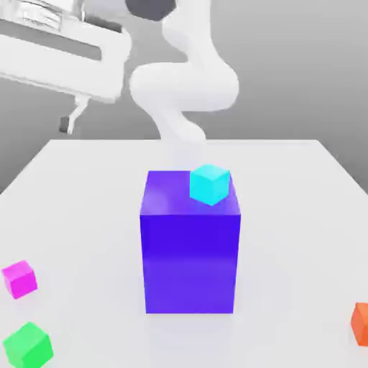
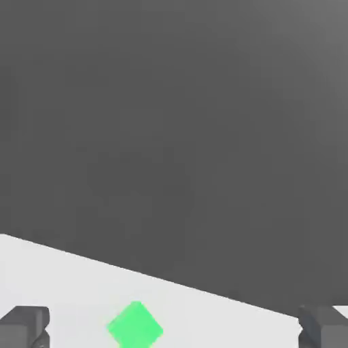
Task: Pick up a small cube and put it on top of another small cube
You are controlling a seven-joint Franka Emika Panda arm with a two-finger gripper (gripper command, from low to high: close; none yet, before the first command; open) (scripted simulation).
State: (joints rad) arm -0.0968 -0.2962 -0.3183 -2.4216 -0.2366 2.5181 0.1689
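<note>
The small cube [image 1: 19, 279], bright magenta, sits on the white table [image 1: 86, 208] near the exterior view's left edge. A cyan cube [image 1: 210, 184] rests on the top near the right edge of the big blue-violet block [image 1: 190, 248] at the table's middle. A green cube [image 1: 28, 346] lies in front of the magenta one and also appears in the hand view as the green cube [image 2: 135, 326]. My gripper [image 1: 70, 121] hangs high at the exterior view's upper left, far from every cube. In the hand view the gripper [image 2: 174, 332] is open, its dark fingertips [image 2: 24, 325] wide apart with nothing between them.
An orange cube [image 1: 361, 323] lies at the exterior view's right edge, near the table's front. The white arm [image 1: 183, 86] rises behind the big block. The tall block stands between the two sides of the table.
</note>
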